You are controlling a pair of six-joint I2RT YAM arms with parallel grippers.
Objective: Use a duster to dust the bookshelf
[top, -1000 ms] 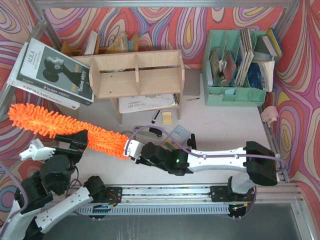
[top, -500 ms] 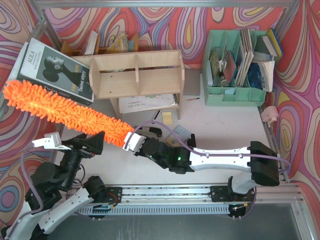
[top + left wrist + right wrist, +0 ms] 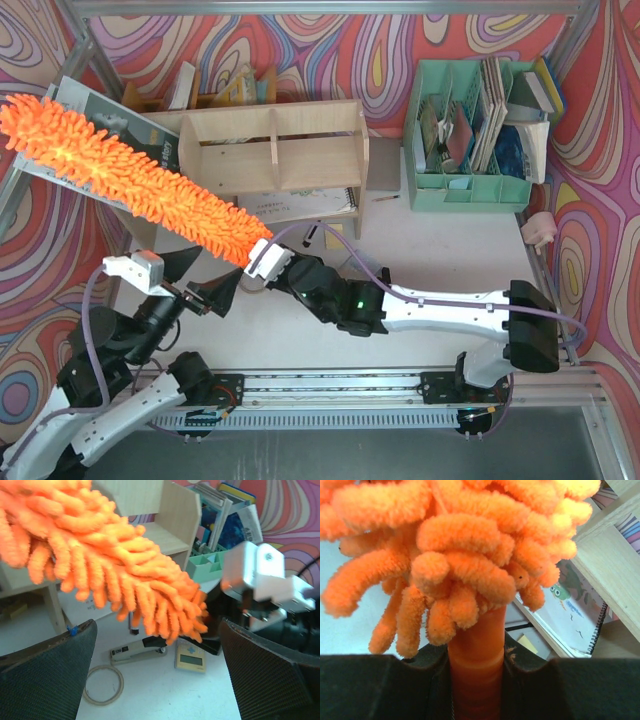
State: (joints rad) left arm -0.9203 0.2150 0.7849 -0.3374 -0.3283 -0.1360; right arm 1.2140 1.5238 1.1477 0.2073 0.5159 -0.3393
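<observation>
Duster [image 3: 130,175]: held by the right gripper [image 3: 258,264] at its handle end. The right wrist view shows the thin orange handle [image 3: 476,655] clamped between the 2 dark fingers [image 3: 395,690], with the fluffy head starting directly above them. The grip is closed on the handle, and contact shows on both sides.

Orientation, top view: the duster runs as 1 straight diagonal from the right gripper up and to the left. Its far tip lies near the upper left corner of the scene, over a large magazine [image 3: 165,150] propped there. The middle of the head passes in front of the left end of the bookshelf [image 3: 270,140]. I cannot tell from above whether the fibres touch the shelf's side panel or are just beside it.

Left gripper [image 3: 203,282]: jaws spread wide with nothing between them. It sits just below the handle end of the duster, close to the right gripper but apart from it. In the left wrist view the fluffy head hangs above and between the 2 mesh-textured fingers [image 3: 47,675], clear of both.

Table [image 3: 440,250] below the duster, left wrist view: 1 stapler [image 3: 137,650], 1 small yellow device with a screen [image 3: 191,657] and 1 thin ring [image 3: 102,685]. The duster is raised off all 3.

A mint-green organiser [image 3: 470,185] stands to the right of the bookshelf, well apart from the duster.
</observation>
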